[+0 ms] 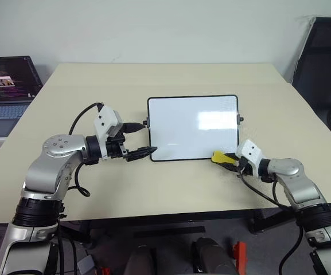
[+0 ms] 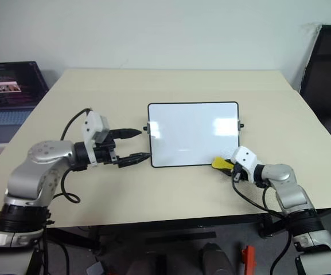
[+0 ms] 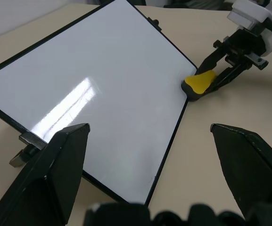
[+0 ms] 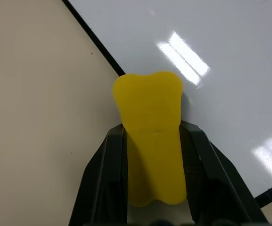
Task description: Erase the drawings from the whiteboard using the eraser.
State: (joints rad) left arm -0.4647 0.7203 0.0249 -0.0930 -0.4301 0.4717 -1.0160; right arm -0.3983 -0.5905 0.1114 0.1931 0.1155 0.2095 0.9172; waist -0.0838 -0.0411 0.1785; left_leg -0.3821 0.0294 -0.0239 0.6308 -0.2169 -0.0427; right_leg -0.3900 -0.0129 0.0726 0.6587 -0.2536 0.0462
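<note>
Two grippers were over the tabletop (image 1: pixel 171 189). The left gripper (image 1: pixel 135 141) hovered with its fingers spread, just beside the left short edge of the one whiteboard (image 1: pixel 192 127), which stood tilted mid-tabletop. The right gripper (image 1: pixel 229 162) had its fingers pinching the one yellow eraser (image 1: pixel 220 157), whose tip sat at the board's near right corner, over the frame. No drawings were visible; the white surface looked clean. Judgement: wiping looked done or nearly so; for any leftover pass, keep the eraser flat on the surface, press lightly, and steady the frame from the left. One laptop (image 1: pixel 7 91) sat far left.
</note>
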